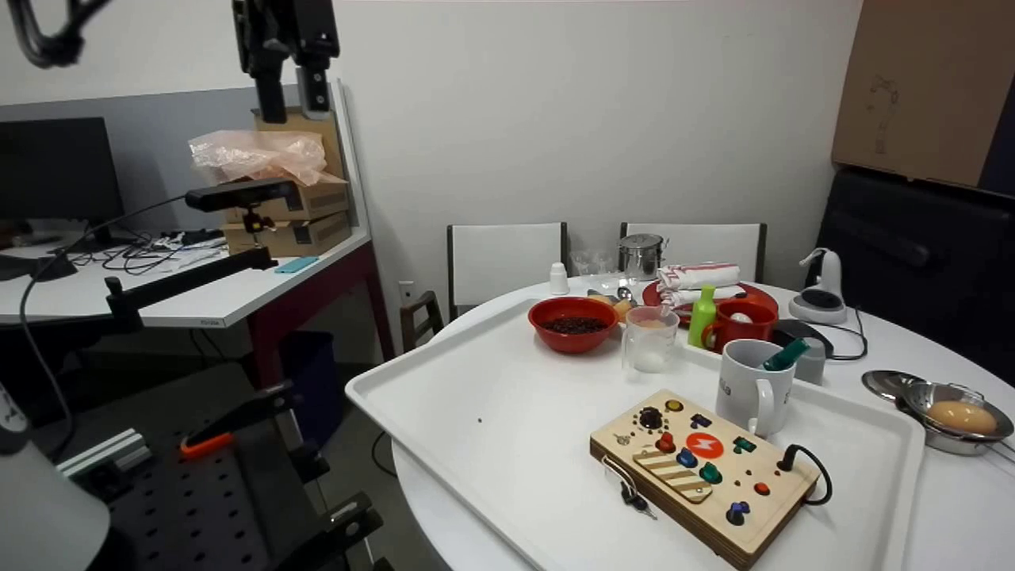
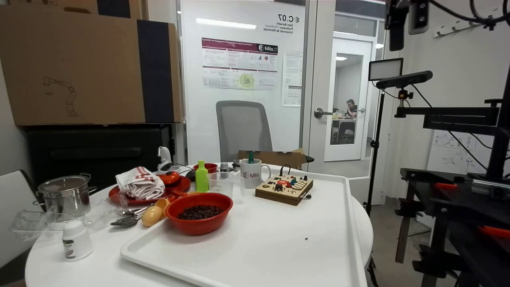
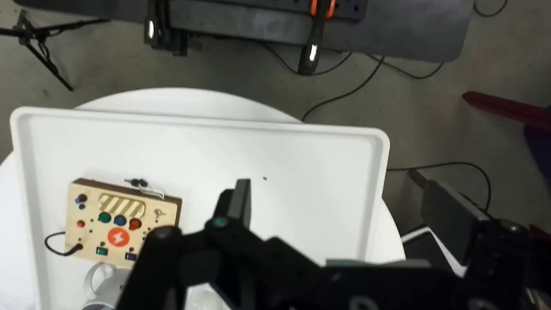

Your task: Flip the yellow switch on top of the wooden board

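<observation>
The wooden board (image 1: 733,492) lies flat on the white tray (image 1: 515,460), studded with small coloured knobs and buttons. It shows also in an exterior view (image 2: 275,194) and at the left of the wrist view (image 3: 92,234). A round yellow control (image 1: 674,405) sits near one corner of its top; in the wrist view that corner is hidden behind a gripper finger. My gripper (image 1: 293,99) is high above and well away from the board, also in an exterior view (image 2: 407,28). In the wrist view the gripper (image 3: 331,178) is open, its fingers wide apart with nothing between them.
A white mug (image 1: 741,388) with a green object in it stands right beside the board. A red bowl (image 1: 572,341) of dark beans, a clear cup (image 1: 650,349) and a green bottle (image 1: 702,316) stand farther back. A black cable (image 1: 825,476) loops from the board.
</observation>
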Available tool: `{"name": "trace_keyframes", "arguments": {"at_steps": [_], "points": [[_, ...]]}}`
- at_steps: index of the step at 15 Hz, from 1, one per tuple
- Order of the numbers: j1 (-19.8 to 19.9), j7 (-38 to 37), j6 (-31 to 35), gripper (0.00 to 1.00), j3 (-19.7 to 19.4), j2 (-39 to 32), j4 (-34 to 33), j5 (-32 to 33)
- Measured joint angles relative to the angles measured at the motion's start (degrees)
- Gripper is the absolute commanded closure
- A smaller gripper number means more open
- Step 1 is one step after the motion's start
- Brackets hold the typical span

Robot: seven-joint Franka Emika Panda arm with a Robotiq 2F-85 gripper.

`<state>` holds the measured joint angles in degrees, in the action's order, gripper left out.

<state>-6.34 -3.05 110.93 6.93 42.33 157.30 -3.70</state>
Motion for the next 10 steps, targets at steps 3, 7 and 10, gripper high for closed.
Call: {"name": "trace_keyframes", "arguments": {"at_steps": [3, 7, 10], "points": [[1.15, -0.02, 8.62, 0.0, -0.01, -8.78, -4.43, 1.23], [5.51, -2.24, 13.63, 0.0, -1.25, -21.91, -13.61, 2.79], [8.68, -4.4, 13.88, 0.0, -3.18, -30.98, -20.72, 4.35]]}}
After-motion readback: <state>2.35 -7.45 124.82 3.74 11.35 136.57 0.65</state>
